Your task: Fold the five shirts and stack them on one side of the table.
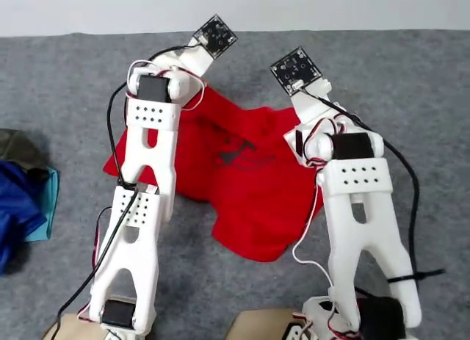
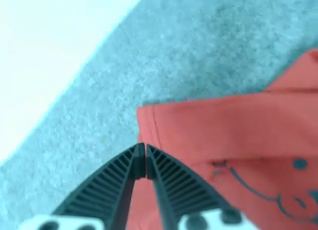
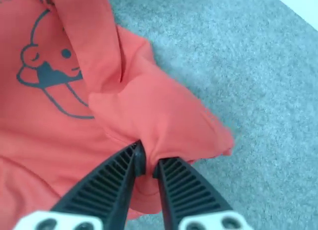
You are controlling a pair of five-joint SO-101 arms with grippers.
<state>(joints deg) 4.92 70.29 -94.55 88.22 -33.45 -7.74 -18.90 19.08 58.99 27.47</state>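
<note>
Two arms reach out from the near edge of the table [image 1: 411, 83], and between them we see a red shirt [image 1: 250, 200] lying rumpled at the table's middle, closer to the far edge than the near one. Its dark print [image 1: 239, 155] faces up. The cloth's long axis runs on a slant, from the far left down toward the near right, where a loose flap points at the near edge. We cannot tell which end is the collar.

The left arm [image 1: 147, 178] stretches over the shirt's left side, its wrist tipped down at the far left corner of the cloth. In its wrist view the left claw [image 2: 143, 158] is closed, its tips together above the shirt's hem, with bare table beyond.

The right arm [image 1: 356, 200] lies along the shirt's right side, elbow raised and wrist bent down toward the cloth's far right part. Its wrist view shows the right claw [image 3: 146, 160] closed on a bunched fold of shirt, which puckers up between the two tips, just beside the print.

Well apart, at the left edge, we make out a heap [image 1: 18, 200] of blue, teal and dark cloth.
</note>
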